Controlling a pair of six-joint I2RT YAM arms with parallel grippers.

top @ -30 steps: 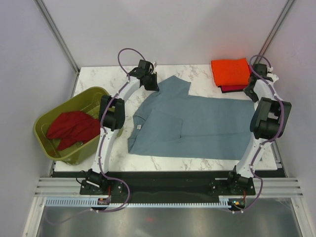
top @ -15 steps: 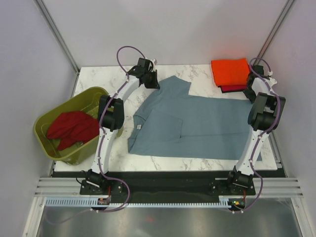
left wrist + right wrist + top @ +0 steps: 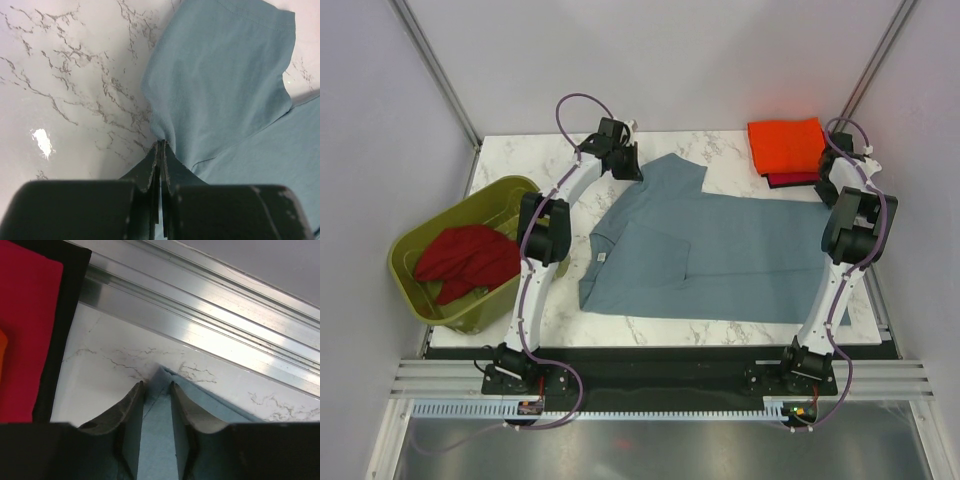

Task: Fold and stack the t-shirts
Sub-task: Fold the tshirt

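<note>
blue-grey t-shirt (image 3: 720,250): spread flat, frame centre | orange t-shirt (image 3: 786,146): folded, upper right, atop folded magenta-red t-shirt (image 3: 790,180) | dark red t-shirt (image 3: 465,258): crumpled, left

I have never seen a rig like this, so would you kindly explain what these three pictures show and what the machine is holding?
Two robot arms with two-finger grippers stand at a white marble table. One picture looks down from above; the other two come from cameras on each wrist. A slate blue-grey t-shirt lies spread flat. The left gripper pinches its sleeve edge shut; the right gripper straddles a corner, jaws apart. A folded bright orange shirt sits on a magenta-red shirt. A dark red shirt lies in an olive-green plastic tub.
</note>
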